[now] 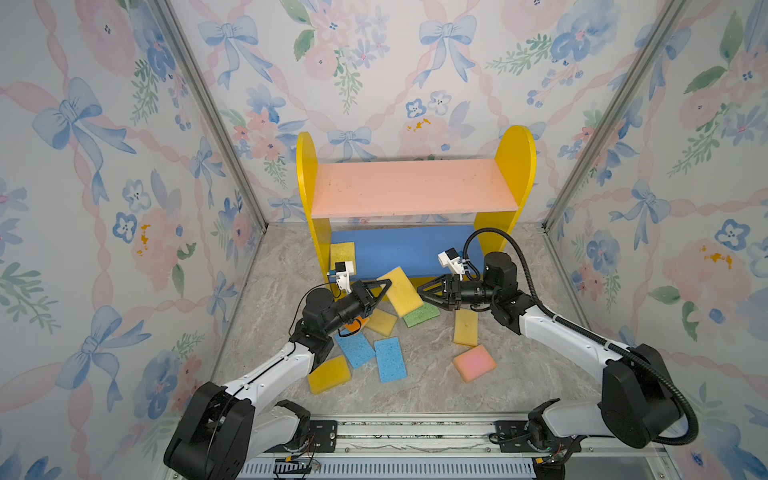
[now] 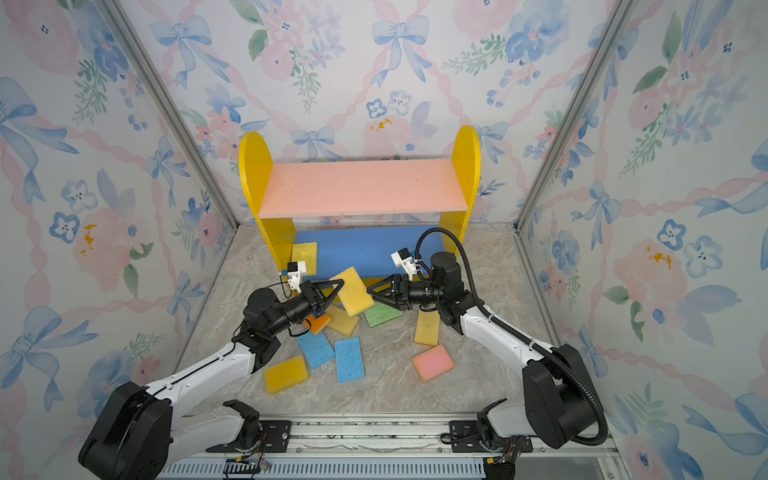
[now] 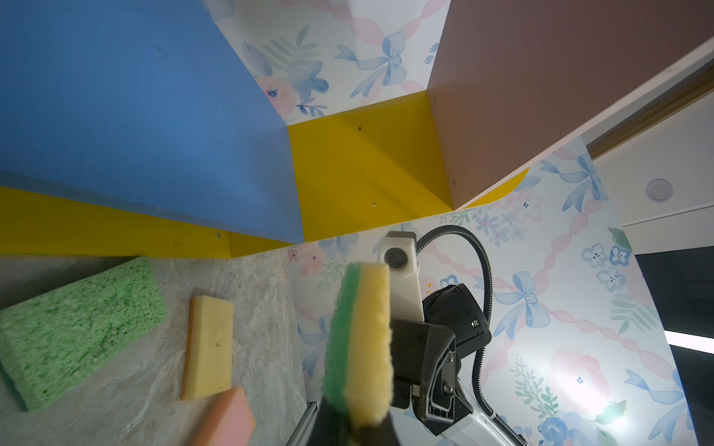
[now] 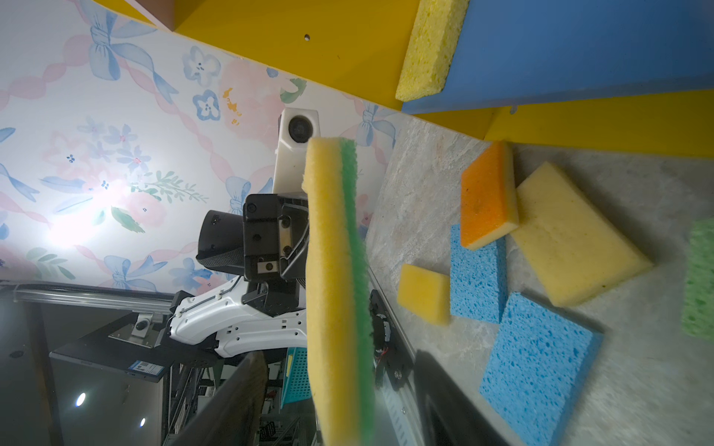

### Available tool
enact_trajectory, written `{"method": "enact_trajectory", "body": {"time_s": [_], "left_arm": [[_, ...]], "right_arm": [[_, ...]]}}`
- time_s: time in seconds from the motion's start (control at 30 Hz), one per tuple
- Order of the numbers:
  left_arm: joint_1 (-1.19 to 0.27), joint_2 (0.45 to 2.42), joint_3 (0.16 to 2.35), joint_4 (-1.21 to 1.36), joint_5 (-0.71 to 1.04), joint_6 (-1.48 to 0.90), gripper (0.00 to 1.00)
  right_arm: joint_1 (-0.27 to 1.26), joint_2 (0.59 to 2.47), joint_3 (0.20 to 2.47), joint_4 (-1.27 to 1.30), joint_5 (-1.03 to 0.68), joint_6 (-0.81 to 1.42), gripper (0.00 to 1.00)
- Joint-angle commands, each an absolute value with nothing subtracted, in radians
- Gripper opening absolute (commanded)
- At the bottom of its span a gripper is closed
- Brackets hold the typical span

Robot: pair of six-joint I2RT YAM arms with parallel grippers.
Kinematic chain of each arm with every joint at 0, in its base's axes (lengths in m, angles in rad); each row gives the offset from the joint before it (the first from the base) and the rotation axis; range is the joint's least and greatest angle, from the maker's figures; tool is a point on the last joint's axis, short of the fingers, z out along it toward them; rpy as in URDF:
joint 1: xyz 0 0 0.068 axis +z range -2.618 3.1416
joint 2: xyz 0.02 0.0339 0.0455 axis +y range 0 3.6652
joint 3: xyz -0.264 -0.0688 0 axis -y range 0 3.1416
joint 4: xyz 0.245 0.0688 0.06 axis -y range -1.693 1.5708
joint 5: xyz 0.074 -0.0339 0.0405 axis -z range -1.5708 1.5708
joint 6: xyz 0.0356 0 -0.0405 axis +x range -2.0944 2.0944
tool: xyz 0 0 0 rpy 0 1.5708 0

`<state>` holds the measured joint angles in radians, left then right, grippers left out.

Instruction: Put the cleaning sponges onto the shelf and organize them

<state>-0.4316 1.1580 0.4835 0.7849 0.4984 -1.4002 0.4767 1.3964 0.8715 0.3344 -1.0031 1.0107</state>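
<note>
A yellow sponge with a green scrub side [image 1: 401, 291] [image 2: 353, 291] hangs in the air in front of the shelf [image 1: 411, 187]. My left gripper [image 1: 384, 291] [image 3: 355, 428] is shut on its left end. My right gripper [image 1: 422, 293] [image 4: 340, 405] straddles the right end of that sponge [image 4: 336, 289], open, with a gap on each side. One yellow sponge [image 1: 343, 252] lies at the left end of the blue lower board [image 1: 407, 249]. The pink upper board is bare.
Loose sponges lie on the marble floor below the grippers: green [image 1: 422, 314], tan-yellow [image 1: 381, 322], orange [image 1: 357, 323], two blue [image 1: 354, 349] [image 1: 390, 359], yellow [image 1: 329, 374], another yellow [image 1: 466, 328] and pink [image 1: 474, 363]. Wallpapered walls close in both sides.
</note>
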Motion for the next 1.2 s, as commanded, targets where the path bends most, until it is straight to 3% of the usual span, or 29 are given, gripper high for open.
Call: {"method": "enact_trajectory", "body": {"time_s": [0.0,0.27,0.63,1.17], "left_arm": [[-0.437,1.168,0.504,0.817,0.519,-1.397,0.0],[-0.436,1.167,0.498,0.818,0.518,-1.397,0.0],[-0.436,1.163,0.495,0.818,0.516,-1.395,0.0],[-0.437,1.154,0.49,0.818,0.521,-1.399,0.0]], "right_arm": [[0.488,1.402,0.893,0.38,-1.023,1.019,0.61],[0.488,1.389,0.893,0.323,-1.017,0.99,0.49],[0.501,1.376,0.917,0.184,-1.025,0.905,0.46],[0.513,1.35,0.909,0.181,-0.991,0.908,0.22]]}}
